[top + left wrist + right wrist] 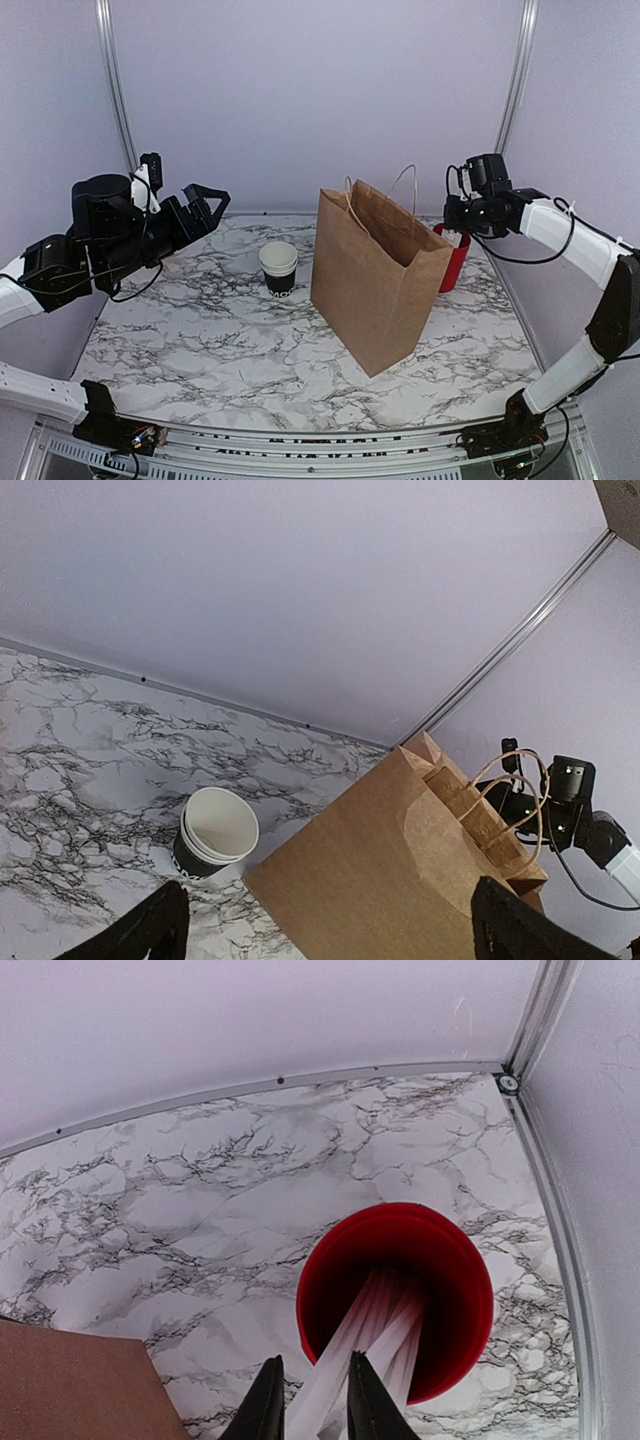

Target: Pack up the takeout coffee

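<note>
Takeout coffee is seemingly awaiting a stirrer. The right gripper is sitting nearly closed astride thin white sticks in the tall red cylinder. Whether it has a hold I cannot tell, and it should be isolating one stick.

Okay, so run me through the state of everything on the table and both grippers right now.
paper bag: upright, mouth open.
black cups: stacked, upright, lidless, empty.
red cylinder: upright, open-topped, holding white sticks.
white sticks: leaning inside the red cylinder.
left gripper: open, empty, in the air.
right gripper: above the red cylinder, fingers either side of several sticks; grip unclear.
</note>
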